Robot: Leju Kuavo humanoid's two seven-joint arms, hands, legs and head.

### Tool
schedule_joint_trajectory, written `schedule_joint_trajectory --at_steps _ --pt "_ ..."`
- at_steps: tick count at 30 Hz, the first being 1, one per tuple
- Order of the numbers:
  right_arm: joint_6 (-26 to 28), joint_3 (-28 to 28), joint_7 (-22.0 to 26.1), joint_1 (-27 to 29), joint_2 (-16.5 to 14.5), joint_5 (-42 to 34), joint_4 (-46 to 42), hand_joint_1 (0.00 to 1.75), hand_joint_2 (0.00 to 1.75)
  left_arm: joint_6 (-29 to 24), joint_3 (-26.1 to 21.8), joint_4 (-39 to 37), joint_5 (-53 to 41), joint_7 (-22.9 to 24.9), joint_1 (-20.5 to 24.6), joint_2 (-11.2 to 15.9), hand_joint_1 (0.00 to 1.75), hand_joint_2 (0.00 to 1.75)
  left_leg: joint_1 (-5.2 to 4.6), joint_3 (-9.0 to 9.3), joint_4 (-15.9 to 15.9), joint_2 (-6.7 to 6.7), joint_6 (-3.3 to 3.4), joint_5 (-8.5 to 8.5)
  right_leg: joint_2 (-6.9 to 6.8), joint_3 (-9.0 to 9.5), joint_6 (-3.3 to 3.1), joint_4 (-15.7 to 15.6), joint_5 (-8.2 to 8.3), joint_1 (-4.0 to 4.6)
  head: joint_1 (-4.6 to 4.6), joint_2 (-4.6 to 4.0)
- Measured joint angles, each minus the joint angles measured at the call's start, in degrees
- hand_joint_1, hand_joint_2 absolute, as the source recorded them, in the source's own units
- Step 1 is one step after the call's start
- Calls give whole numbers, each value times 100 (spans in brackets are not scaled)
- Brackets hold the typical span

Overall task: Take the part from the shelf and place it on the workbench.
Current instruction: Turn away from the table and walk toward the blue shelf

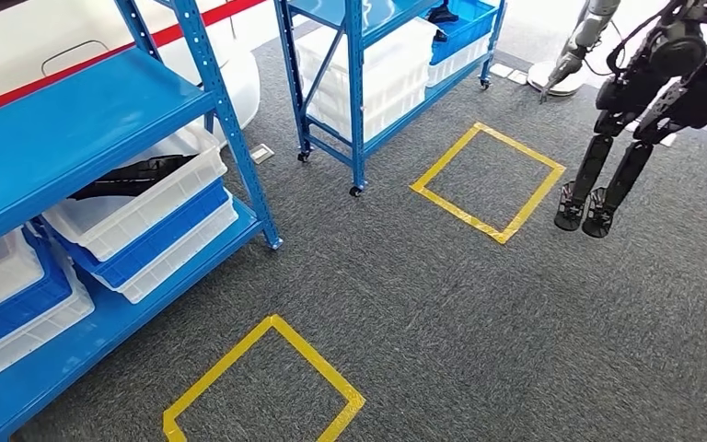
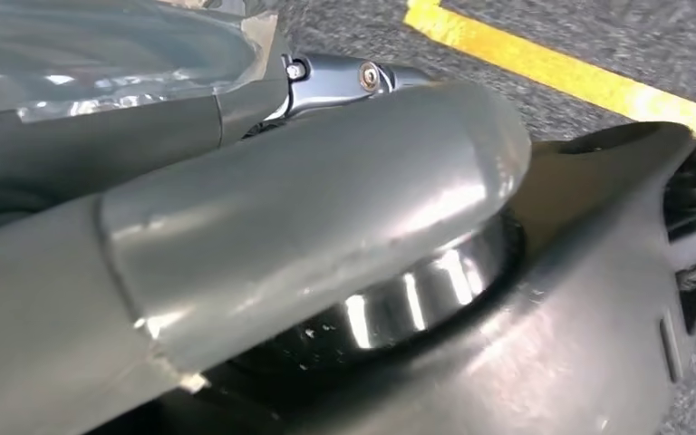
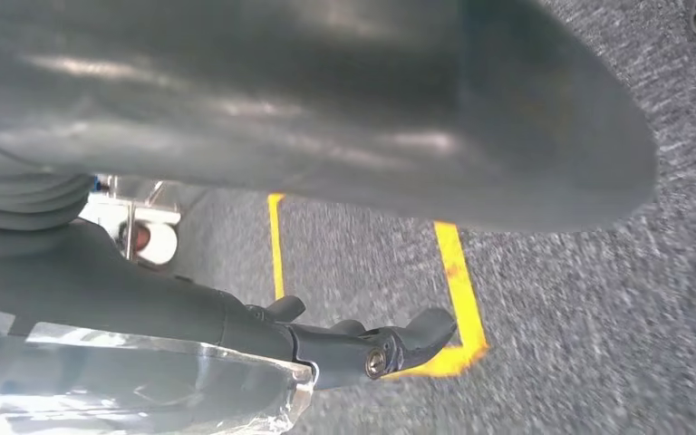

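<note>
Grey carpet [image 1: 479, 304] covers the floor, marked with two yellow tape squares, one near [image 1: 262, 387] and one farther off [image 1: 488, 181]. On the left a blue shelf [image 1: 64, 120] carries stacked white and blue bins; the top white bin [image 1: 138, 198] on its lower level holds a dark part [image 1: 133, 175]. A second blue shelf [image 1: 359, 83] with more bins stands beyond. Another dark humanoid robot [image 1: 644, 101] stands at the far right. In the wrist views, the left hand [image 2: 326, 181] and right hand [image 3: 362, 349] hang above the carpet; the right hand's dark fingers [image 3: 417, 331] are open and hold nothing, while the left hand's finger state cannot be told.
</note>
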State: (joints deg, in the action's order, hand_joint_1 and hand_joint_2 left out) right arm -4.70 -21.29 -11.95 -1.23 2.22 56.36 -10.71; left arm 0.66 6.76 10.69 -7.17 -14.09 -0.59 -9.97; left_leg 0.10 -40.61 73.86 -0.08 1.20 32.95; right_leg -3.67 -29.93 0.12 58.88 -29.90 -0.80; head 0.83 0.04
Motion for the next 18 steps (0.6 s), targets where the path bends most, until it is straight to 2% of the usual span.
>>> schedule_joint_trajectory --at_steps 1,3,5,7,8,10,11,12,13,14,15,16,17,18 --pt "0 0 3 -9 1 10 0 0 0 -5 1 0 2 1 -5 1 0 0 -15 155 -297 40 50 -176 -61 12 -13 -1 -10 18 1 0" --pt "-1 1 12 -19 -10 31 0 0 0 5 6 0 8 2 -5 4 0 0 -95 542 -1048 306 195 -466 -172 46 -26 -1 -36 59 -1 0" --pt "-2 0 19 -23 -20 39 0 0 0 36 19 1 11 1 12 7 0 0 -175 696 -1403 474 285 -521 -295 57 -9 -3 -60 85 -5 0" --pt "-2 -1 22 -42 -17 37 -2 0 0 71 36 3 11 7 14 4 0 0 -190 695 -1460 352 303 -530 -429 82 22 -29 -75 101 -4 0" --pt "-2 -4 22 -54 -16 22 -5 0 0 83 44 3 11 26 12 -2 0 0 -170 726 -1520 280 304 -567 -391 94 43 -13 -95 100 -7 0" --pt "-1 -26 27 -58 -16 -21 -10 0 0 87 61 4 10 102 41 -17 0 0 -113 792 -1644 135 327 -655 -93 -22 57 281 -260 91 -19 0" --pt "-1 -40 23 -48 -14 -37 -11 0 0 67 73 5 9 142 66 -27 0 0 -90 803 -1675 61 334 -685 112 -183 54 609 -407 61 -29 0" --pt "-1 -57 15 -38 -8 -40 -11 0 0 36 86 5 8 175 89 -34 0 0 -81 797 -1680 -22 347 -696 236 -375 51 985 -560 41 -35 0" --pt "-1 -72 -1 -30 -1 -34 -10 0 0 2 98 5 8 197 105 -40 0 0 -74 791 -1678 -108 348 -701 295 -543 67 1309 -665 17 -43 0" --pt "-2 -85 -19 -25 6 -24 -10 0 0 -24 112 5 9 210 110 -45 0 0 -64 793 -1674 -197 339 -703 318 -641 107 1481 -693 -7 -43 0" --pt "-3 -97 -32 -24 10 -9 -9 0 0 -33 125 5 15 217 108 -46 0 0 -48 796 -1667 -283 322 -703 328 -633 172 1428 -621 -33 -43 0" --pt "-3 -105 -40 -25 13 7 -9 0 0 -27 138 4 25 220 106 -46 0 0 -28 799 -1652 -365 296 -698 351 -528 251 1169 -469 -66 -41 0" --pt "-4 -112 -44 -26 14 24 -9 0 0 -18 149 4 36 219 106 -47 0 0 -9 795 -1625 -444 260 -687 423 -362 335 782 -283 -108 -44 0" --pt "-4 -117 -44 -28 14 40 -7 0 0 -9 155 5 46 219 108 -47 0 0 -2 780 -1581 -516 211 -666 520 -212 391 421 -133 -130 -56 0"
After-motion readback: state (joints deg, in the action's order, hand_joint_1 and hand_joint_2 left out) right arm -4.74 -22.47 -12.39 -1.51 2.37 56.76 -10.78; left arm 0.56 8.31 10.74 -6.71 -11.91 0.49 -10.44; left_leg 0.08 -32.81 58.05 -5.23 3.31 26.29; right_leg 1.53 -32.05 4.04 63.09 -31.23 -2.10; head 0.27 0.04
